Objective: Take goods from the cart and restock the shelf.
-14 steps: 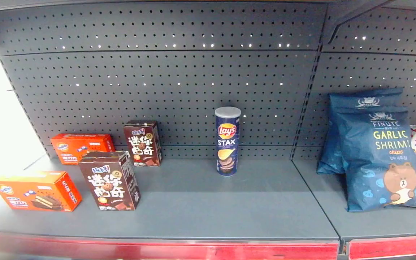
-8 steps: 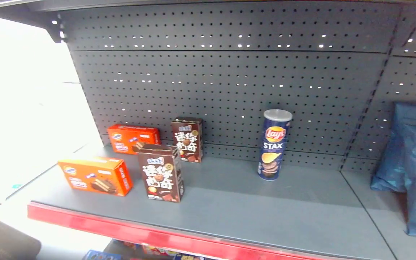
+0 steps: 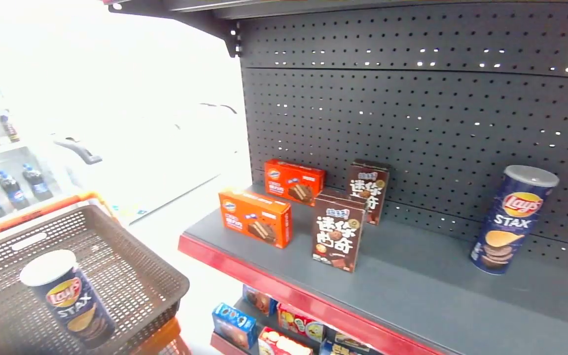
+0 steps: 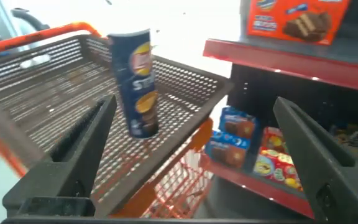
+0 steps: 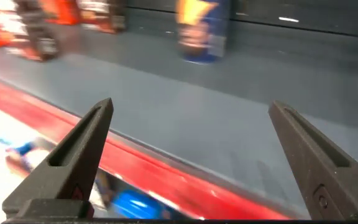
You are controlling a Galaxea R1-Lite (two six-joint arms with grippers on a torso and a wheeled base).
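Sight has swung toward nine o'clock onto the cart (image 3: pixel 131 266); my left fingers (image 4: pixel 82 146) and right fingers (image 5: pixel 73 155) gape empty; a glancing touch could topple the standing can (image 4: pixel 135 81).

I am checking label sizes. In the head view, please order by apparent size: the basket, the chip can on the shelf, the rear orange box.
1. basket
2. chip can on the shelf
3. rear orange box

Open shelf deck (image 3: pixel 412 291) between front brown box (image 3: pixel 336 236) and upright can (image 3: pixel 513 219)
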